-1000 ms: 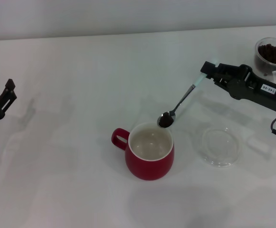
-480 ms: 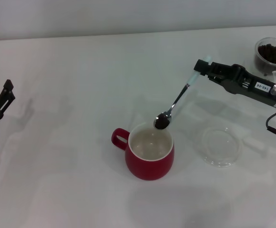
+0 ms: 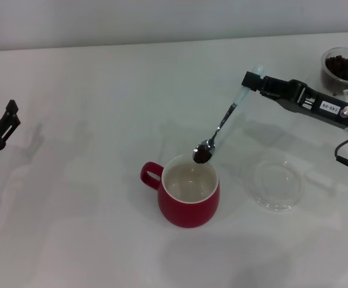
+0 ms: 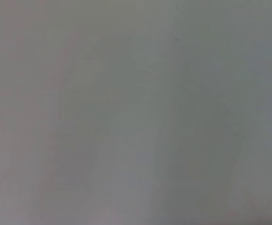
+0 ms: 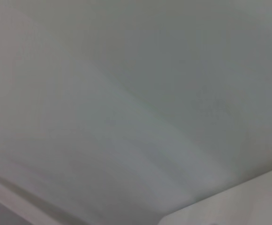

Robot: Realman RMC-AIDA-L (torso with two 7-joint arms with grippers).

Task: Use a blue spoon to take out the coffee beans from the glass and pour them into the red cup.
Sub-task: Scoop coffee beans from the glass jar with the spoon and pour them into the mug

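- White surface point(image 3: 90, 108), head view: plain & pale, a blank wall behind it. Red cup point(image 3: 189, 198) sits near the middle, white inside looks bare of beans, handle pointing to the robot's left.
- Right pincer point(image 3: 250, 81) reaches in from the robot's right, clamped on the pale end of the blue spoon point(image 3: 222, 127). Spoon slopes down toward the cup; its bowl carries a dark load of coffee beans point(image 3: 201, 155) & hangs just over the cup's far rim.
- Change vs a sec ago: arm has lifted & swung a bit toward the cup, spoon now steeper, bowl moved from beside the rim's right edge to over it. Load looks intact, nothing seen spilled. I'd say the carry is about done & the tip-out comes next; the bowl prob needs to go a touch further over the opening first, or beans may bounce off the rim.
- Glass point(image 3: 344, 70) w/ the rest of the beans stands at the far right edge, well apart from the cup. Flat clear dish point(image 3: 277, 185) lies just right of the cup.
- Left pincer point(image 3: 6, 123) parked at the far left edge, fingers apart, holding nothing.
- Left wrist view: only blank grey, nothing to tell.
- Right wrist view: blurred pale grey, no task thing seen.
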